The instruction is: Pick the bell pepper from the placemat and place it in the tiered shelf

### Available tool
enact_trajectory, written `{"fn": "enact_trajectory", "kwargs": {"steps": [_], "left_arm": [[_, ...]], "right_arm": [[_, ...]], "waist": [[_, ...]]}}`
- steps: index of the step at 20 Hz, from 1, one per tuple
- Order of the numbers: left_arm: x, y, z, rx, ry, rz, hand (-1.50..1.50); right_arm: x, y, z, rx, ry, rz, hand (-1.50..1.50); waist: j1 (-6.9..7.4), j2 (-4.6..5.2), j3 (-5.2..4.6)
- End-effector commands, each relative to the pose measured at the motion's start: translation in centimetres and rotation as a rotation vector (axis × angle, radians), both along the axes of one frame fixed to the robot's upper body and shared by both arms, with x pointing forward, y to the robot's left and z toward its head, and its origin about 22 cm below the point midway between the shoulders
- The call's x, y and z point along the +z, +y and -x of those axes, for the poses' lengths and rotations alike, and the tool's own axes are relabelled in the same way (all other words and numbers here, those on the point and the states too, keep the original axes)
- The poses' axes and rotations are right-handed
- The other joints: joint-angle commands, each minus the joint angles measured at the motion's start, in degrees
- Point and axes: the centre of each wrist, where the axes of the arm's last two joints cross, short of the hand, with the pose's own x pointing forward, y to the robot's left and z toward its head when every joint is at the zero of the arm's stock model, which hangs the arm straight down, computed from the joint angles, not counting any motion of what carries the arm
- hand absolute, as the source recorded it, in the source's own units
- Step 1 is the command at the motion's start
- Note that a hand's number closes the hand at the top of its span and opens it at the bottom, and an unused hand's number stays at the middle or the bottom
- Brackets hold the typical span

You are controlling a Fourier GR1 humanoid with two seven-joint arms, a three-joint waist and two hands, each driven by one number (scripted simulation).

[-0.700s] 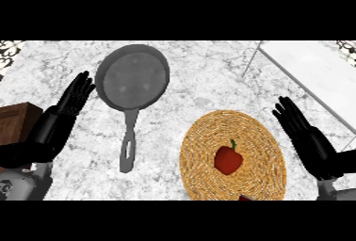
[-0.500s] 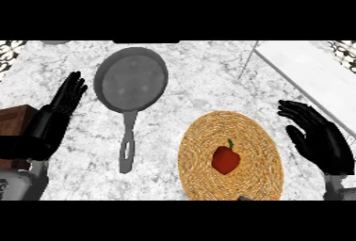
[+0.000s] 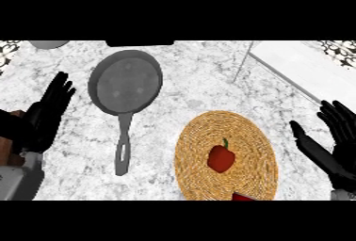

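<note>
A red bell pepper [image 3: 222,158] with a green stem lies near the middle of a round woven placemat [image 3: 201,141] at the lower centre right. My right hand [image 3: 338,151] is open at the right edge, to the right of the placemat and apart from it. The white tiered shelf [image 3: 299,63] shows at the upper right, with a thin post [image 3: 243,62] at its left corner. Along the left edge my left hand [image 3: 47,111] stands open with its fingers pointing up, far from the pepper.
A grey frying pan [image 3: 126,86] lies on the marble counter left of the placemat, its handle [image 3: 124,148] pointing toward me. A brown block [image 3: 10,136] sits at the left edge behind my left forearm. Something red [image 3: 243,197] peeks out at the placemat's near rim.
My right hand has shifted to the right and lower, with its thumb spread out toward the placemat. The left hand has drifted slightly outward. The pepper has not moved.
</note>
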Motion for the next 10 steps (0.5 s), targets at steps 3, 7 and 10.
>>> {"fn": "enact_trajectory", "kwargs": {"steps": [3,7,10], "left_arm": [[0.4,-1.5,-0.9,-0.001,0.007,0.02,0.0],[-0.2,-2.0,-1.2,0.004,0.028,0.001,0.0],[1.1,-1.7,-1.1,-0.012,0.008,0.018,0.0]], "right_arm": [[4.5,5.2,4.5,0.073,-0.049,0.044,-1.5],[5.7,5.0,5.3,0.202,0.206,0.136,-1.5],[5.6,3.1,5.8,0.251,0.47,0.282,-1.5]], "waist": [[1.46,0.07,-0.06],[1.5,0.37,-0.35],[2.19,0.33,-0.62]]}}
